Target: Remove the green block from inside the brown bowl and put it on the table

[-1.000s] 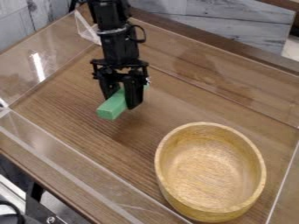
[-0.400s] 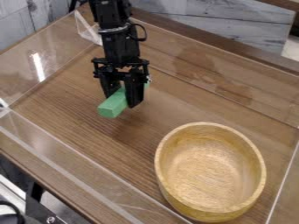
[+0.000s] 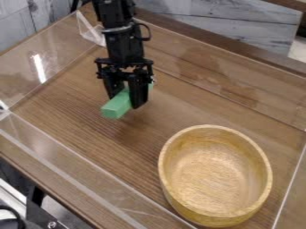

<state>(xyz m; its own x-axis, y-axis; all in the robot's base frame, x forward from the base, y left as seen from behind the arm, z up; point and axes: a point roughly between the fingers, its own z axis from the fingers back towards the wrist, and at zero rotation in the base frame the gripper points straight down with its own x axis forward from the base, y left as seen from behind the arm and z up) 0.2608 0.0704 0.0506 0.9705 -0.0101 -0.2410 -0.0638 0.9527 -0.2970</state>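
**Ana:** The gripper has moved slightly since the earlier frame; the green block (image 3: pixel 114 108) sits almost where it did, its middle between the fingers (image 3: pixel 125 94), its lower end at or just above the table (image 3: pixel 227 89) — I can't tell if it touches.

**Ben:** So the fingers are clenched on it?

**Ana:** Yes, closed around its middle. It looks like a small, stiff, matte bar, likely light and not slippery, nothing fragile. Pinching across its narrow sides, as now, seems the right hold.

**Ben:** And the brown bowl (image 3: pixel 216 174)?

**Ana:** Empty, well apart toward the near right corner. The block is already out of it.

**Ben:** Anything in the way?

**Ana:** Bare wood around the block. The clear acrylic wall (image 3: pixel 48 63) runs along the left edge, not close enough to hinder a release, I'd judge.
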